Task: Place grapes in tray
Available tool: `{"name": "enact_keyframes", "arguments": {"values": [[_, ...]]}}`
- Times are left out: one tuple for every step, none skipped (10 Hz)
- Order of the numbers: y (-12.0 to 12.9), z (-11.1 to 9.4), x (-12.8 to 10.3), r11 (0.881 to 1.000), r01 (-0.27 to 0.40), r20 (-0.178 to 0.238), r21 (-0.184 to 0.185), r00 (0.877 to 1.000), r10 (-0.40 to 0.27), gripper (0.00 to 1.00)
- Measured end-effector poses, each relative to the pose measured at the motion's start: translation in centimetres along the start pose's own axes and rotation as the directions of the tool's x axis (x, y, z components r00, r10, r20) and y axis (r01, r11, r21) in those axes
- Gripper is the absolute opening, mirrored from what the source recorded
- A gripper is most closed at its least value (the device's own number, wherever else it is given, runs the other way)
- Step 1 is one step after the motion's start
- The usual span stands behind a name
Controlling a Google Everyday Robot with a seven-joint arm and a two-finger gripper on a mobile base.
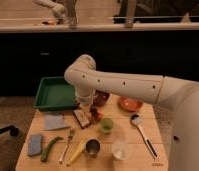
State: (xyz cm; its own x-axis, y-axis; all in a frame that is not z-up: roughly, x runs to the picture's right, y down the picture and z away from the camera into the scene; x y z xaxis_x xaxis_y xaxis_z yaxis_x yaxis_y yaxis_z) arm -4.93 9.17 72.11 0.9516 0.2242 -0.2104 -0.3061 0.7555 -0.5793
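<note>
1. The arm (123, 86), white and smooth-shelled, reaches in from 3 o'clock and bends at a rounded elbow. Its gripper (86, 106) hangs just off the tray's 4 o'clock corner, above the back half of the table.
2. The pincer is drawn narrow, with the jaws closed. The wrist hides the tips, so I cannot tell whether anything is gripped.
3. The grapes (95, 114), a small, dark reddish, bumpy bunch, lie at 4 o'clock of the gripper and very close to it. They are outside the tray.
4. The tray (49, 103) is rectangular green plastic with raised walls and a flared rim. It stands at the 10 o'clock corner of the table.
5. The table (105, 162) is pale slatted wood.
6. A dark round bowl (101, 97) sits at 1 o'clock of the grapes, and a glossy orange bowl (129, 104) sits at 3 o'clock of the dark one.
7. A brown oblong bar (82, 118) lies just beside the grapes at 8 o'clock. A light green cup sits at 5 o'clock of them.
8. Nearer the front edge are these:
   - a soft blue-grey cloth (54, 121)
   - a blue sponge (35, 144)
   - a curved green vegetable (50, 148)
   - a fork (67, 145)
   - a yellow banana (77, 151)
   - a metal cup (92, 147)
   - a translucent cup (120, 150)
   - a long-handled spoon (140, 131)
</note>
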Motion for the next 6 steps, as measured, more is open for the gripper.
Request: {"name": "enact_keyframes", "arguments": {"values": [[0.0, 0.0, 0.1, 1.0, -0.001, 0.0, 0.0, 1.0, 0.001, 0.0], [0.0, 0.0, 0.1, 1.0, -0.001, 0.0, 0.0, 1.0, 0.001, 0.0], [0.0, 0.0, 0.0, 1.0, 0.0, 0.0, 0.0, 1.0, 0.0, 0.0], [-0.1, 0.0, 0.0, 1.0, -0.001, -0.001, 0.001, 1.0, 0.001, 0.0], [-0.4, 0.0, -0.1, 1.0, 0.007, -0.007, 0.009, 1.0, -0.007, 0.0], [-0.2, -0.1, -1.3, 1.0, 0.027, -0.002, 0.009, 1.0, -0.027, 0.0]]}}
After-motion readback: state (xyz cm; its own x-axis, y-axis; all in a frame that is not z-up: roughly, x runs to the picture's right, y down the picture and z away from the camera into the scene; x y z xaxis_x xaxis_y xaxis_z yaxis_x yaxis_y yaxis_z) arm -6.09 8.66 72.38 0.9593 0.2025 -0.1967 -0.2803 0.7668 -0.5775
